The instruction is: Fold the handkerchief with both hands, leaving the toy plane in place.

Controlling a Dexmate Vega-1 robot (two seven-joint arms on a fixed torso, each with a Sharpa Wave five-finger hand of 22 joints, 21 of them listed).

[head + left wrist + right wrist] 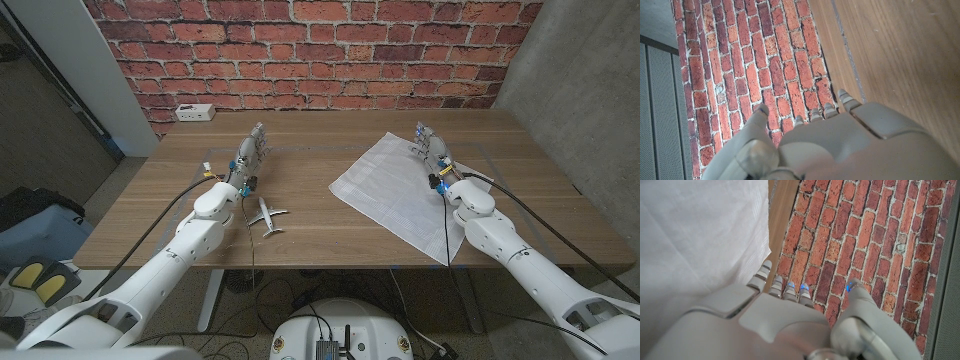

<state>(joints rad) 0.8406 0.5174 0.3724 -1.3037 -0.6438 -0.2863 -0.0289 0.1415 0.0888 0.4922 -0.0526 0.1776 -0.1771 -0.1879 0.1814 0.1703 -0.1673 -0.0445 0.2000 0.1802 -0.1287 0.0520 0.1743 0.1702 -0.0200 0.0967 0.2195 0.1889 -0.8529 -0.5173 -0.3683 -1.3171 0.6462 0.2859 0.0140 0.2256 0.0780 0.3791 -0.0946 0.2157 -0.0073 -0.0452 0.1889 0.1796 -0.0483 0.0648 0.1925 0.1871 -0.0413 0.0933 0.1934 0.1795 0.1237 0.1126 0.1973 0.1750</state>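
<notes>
While the hanky [401, 193] lay spread flat, skewed diamond-wise, on the table's [320, 150] right half, the right hand [432, 147] sat over its far right edge, fingers [763, 275] extended and holding nothing. Left hand [250, 155] hovered over bare wood at left, well apart from the cloth, fingers [847, 102] straight, also empty. The plane [265, 214] lay just near of that wrist, by the near edge.

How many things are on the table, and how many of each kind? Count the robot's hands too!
Handkerchief: 1, white, spread out
Toy plane: 1, white
White box at the table's far edge: 1
Robot hands: 2, left hand and right hand
Total: 5
</notes>
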